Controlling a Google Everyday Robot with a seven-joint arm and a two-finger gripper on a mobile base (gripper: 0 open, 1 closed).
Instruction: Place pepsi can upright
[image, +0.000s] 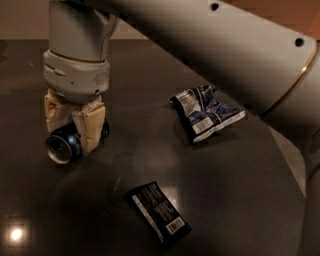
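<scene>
Claw (75, 131) at left of bench (235, 200), pointing down at a slight tilt under pale wrist, pinching pepsi can (64, 146) between two beige padded fingers (91, 127). Can lying on its side, dark blue, silver end turned toward lower left, gripped across its body. Held over dark glossy surface; touching it or lifted clear, cannot tell. Thick white arm (225, 45) sweeping across top of view from upper right. Crumpled blue-and-white snack bag (207, 112) well apart to right of can, close under arm. Flat black wrapper (157, 214) nearer front, lower than both, lying flat with white print and barcode up. Small bright glare spot (16, 234) near lower left corner.
</scene>
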